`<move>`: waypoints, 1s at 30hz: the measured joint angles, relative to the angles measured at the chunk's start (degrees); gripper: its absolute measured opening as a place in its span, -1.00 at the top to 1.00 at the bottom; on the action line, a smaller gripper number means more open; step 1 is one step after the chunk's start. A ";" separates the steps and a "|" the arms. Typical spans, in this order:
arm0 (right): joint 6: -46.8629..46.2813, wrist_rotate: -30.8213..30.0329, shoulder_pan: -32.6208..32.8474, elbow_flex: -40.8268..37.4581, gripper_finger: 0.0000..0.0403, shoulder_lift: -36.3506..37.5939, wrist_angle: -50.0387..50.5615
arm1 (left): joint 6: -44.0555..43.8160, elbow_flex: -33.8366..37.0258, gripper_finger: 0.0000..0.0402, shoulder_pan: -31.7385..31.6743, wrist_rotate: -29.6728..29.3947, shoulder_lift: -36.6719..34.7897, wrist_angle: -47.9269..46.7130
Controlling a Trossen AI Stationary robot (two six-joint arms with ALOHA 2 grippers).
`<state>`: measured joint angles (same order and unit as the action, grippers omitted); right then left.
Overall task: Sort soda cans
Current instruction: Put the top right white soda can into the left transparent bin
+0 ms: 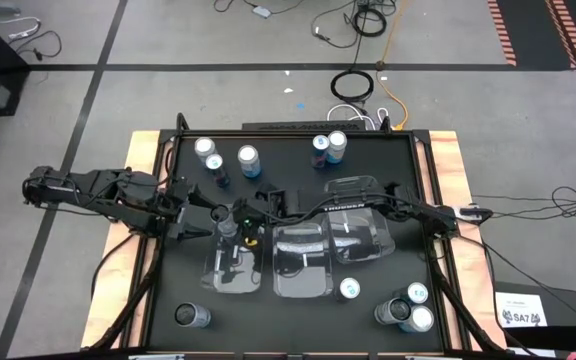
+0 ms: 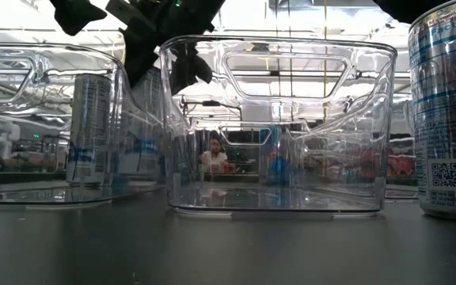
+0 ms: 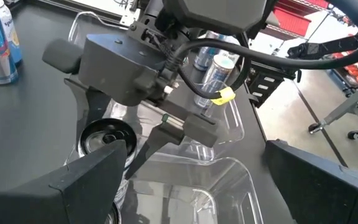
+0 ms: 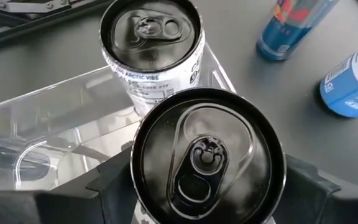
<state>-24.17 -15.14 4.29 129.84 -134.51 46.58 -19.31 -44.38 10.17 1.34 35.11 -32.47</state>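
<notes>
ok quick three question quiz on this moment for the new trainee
1. True or false: the left gripper is shut on a can.
2. What does the right gripper hold? A) a blue can B) a dark-topped can C) nothing
3. Fill in: the dark-topped can hangs over a clear ____.
Key: 1 false; 2 B; 3 bin

Three clear plastic bins [image 1: 303, 262] sit side by side mid-table on the black tabletop [image 1: 298, 330]. Wooden boards [image 1: 140, 150] flank the table edges. Coiled cables [image 1: 352, 84] lie on the grey floor beyond. A person [image 2: 213, 154] shows far behind, through the bin wall.
</notes>
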 joint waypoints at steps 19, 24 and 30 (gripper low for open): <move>-0.60 0.21 0.22 -0.96 -0.38 -0.44 0.03 | -2.84 0.00 -0.95 -0.02 0.02 0.02 -0.24; -0.50 0.25 0.22 -0.96 -0.39 -0.44 0.01 | -2.84 0.00 -0.95 -0.02 0.02 0.00 -0.26; 1.67 2.02 0.22 -0.96 -0.49 -0.44 -0.24 | -2.83 0.00 -0.95 -0.01 0.02 0.00 -0.65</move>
<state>-22.51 -13.12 4.51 128.88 -134.96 46.34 -22.14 -44.38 10.17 1.37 35.11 -33.11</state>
